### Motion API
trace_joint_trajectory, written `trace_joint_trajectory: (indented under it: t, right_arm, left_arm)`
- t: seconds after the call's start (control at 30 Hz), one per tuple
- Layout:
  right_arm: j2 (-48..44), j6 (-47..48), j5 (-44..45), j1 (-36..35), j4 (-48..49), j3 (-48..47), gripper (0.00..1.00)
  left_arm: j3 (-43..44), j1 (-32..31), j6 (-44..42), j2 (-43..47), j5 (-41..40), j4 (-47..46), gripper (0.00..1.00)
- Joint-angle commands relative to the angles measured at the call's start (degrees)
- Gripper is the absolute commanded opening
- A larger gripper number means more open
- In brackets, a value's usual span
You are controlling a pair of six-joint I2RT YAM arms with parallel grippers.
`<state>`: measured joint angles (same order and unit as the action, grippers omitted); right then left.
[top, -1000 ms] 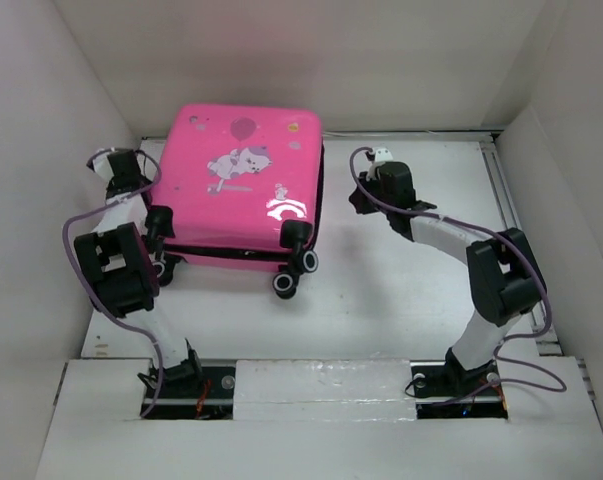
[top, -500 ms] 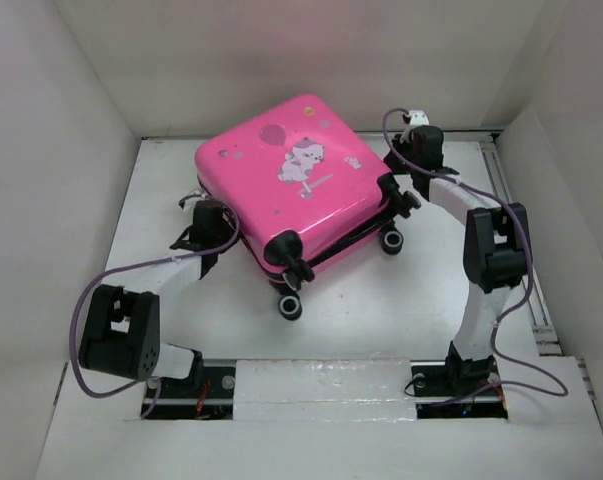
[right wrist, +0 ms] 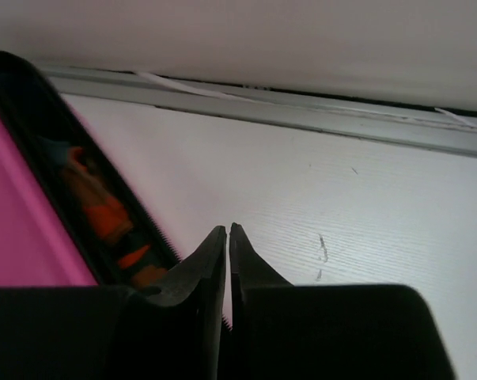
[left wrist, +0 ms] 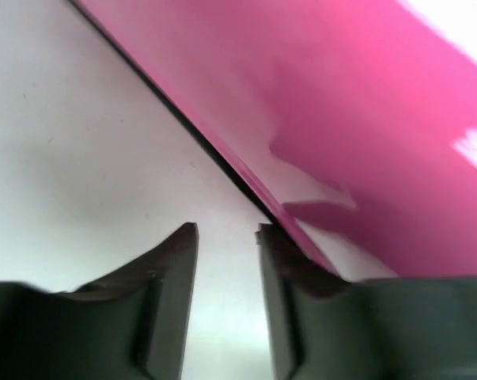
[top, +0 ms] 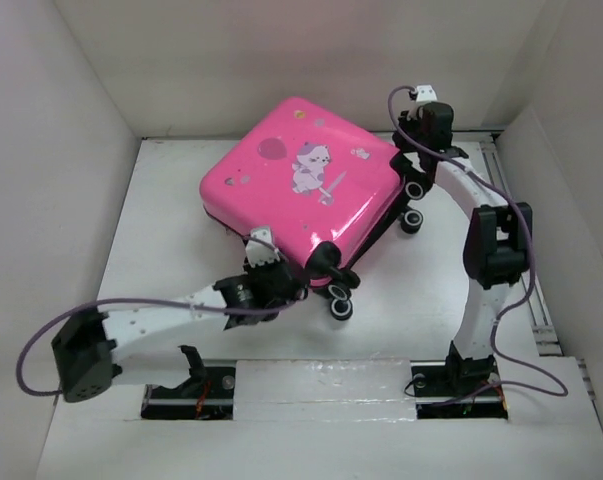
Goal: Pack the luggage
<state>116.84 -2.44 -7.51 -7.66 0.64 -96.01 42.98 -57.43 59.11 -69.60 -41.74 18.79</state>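
Observation:
The luggage [top: 301,185] is a hot-pink hard-shell suitcase with cartoon stickers, lying flat and turned at an angle at the back middle of the table. Its black wheels [top: 341,300] point to the near right. My left gripper [top: 274,280] is low at the suitcase's near corner. In the left wrist view the gripper [left wrist: 226,229] is slightly open and empty, its right finger [left wrist: 282,261] against the pink shell's [left wrist: 365,119] lower edge. My right gripper [top: 428,125] is at the far right corner. In the right wrist view the gripper [right wrist: 228,228] is shut and empty beside the black zip seam [right wrist: 80,182], where something orange shows.
White walls close in the table on the left, back and right. A metal rail [top: 516,230] runs along the right side. The back wall's foot [right wrist: 301,99] lies close ahead of the right gripper.
The suitcase has turned further and slid towards the back right. My left arm has swung from the suitcase's left side to its near corner. My right gripper moved slightly back.

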Motion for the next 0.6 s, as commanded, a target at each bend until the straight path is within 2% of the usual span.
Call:
trace_joint_trajectory:
  t: [0.0, 0.03, 0.07, 0.1, 0.13, 0.17, 0.23, 0.3, 0.33, 0.37, 0.4, 0.43, 0.47, 0.5, 0.53, 0.57]
  right_arm:
    - [-14.16, -5.39, -14.21, -4.57, -2.66, -1.90, 0.14]
    - [-15.83, -5.39, -13.68, -3.86, -2.67, -1.21, 0.18]
    - [-17.50, -5.39, -13.67, -3.24, -3.19, -0.68, 0.28]
    - [-21.17, -5.39, -12.46, -2.72, -3.19, 0.20, 0.32]
    - [-23.21, -5.39, -10.36, -2.19, -3.19, 3.34, 0.37]
    - [-25.32, -5.39, -9.03, -2.18, -3.19, 5.46, 0.44]
    - [-31.39, -5.39, -5.87, -2.18, -3.19, 10.29, 0.49]
    - [-36.91, -5.39, -3.67, -2.18, -3.19, 18.20, 0.57]
    - [-38.77, -5.39, -2.52, -2.18, -3.19, 20.83, 0.61]
    - [-40.53, -6.17, 0.10, -2.18, -3.19, 26.08, 0.66]
    - [-42.46, -7.22, 1.78, -2.18, -3.19, 28.92, 0.62]
    - [-46.57, -10.10, 3.27, -2.18, -2.58, 31.99, 0.52]
    - [-48.79, -12.13, 5.46, -2.18, -0.23, 35.24, 0.41]
    - [-50.90, -13.89, 6.36, -2.97, 1.10, 41.89, 0.33]
    - [-53.09, -15.65, 7.58, -3.58, 1.90, 45.00, 0.09]
    - [-57.47, -18.02, 8.99, -4.46, 2.69, 48.08, 0.02]
  left_arm:
    - [6.32, -11.18, 2.41, 11.46, -17.18, 5.30, 0.36]
    - [6.32, -11.21, 0.41, 13.51, -18.37, 3.03, 0.41]
    - [6.32, -10.26, -2.92, 15.10, -19.08, -1.17, 0.45]
    - [5.72, -9.03, -12.96, 16.33, -19.08, -6.86, 0.50]
    - [5.19, -5.01, -17.23, 17.30, -17.26, -19.71, 0.50]
    - [5.18, -2.28, -20.32, 17.31, -14.37, -25.41, 0.50]
    - [7.10, 5.61, -24.99, 14.00, -3.51, -36.39, 0.50]
    - [11.75, 10.38, -25.62, 8.99, 3.29, -37.16, 0.50]
    - [17.52, 12.58, -25.63, 6.09, 6.37, -36.46, 0.50]
    - [20.10, 16.96, -25.63, 0.93, 10.93, -34.45, 0.50]
    - [22.47, 19.44, -25.02, -1.13, 13.50, -33.91, 0.50]
    - [24.50, 22.42, -24.49, -2.98, 16.22, -33.90, 0.49]
    - [27.13, 28.10, -23.27, -5.26, 19.81, -33.90, 0.48]
    - [27.68, 31.21, -21.69, -5.98, 22.11, -35.30, 0.48]
    - [28.29, 34.20, -21.67, -6.77, 24.14, -36.79, 0.48]
    - [31.69, 37.10, -21.15, -7.99, 25.46, -36.80, 0.48]
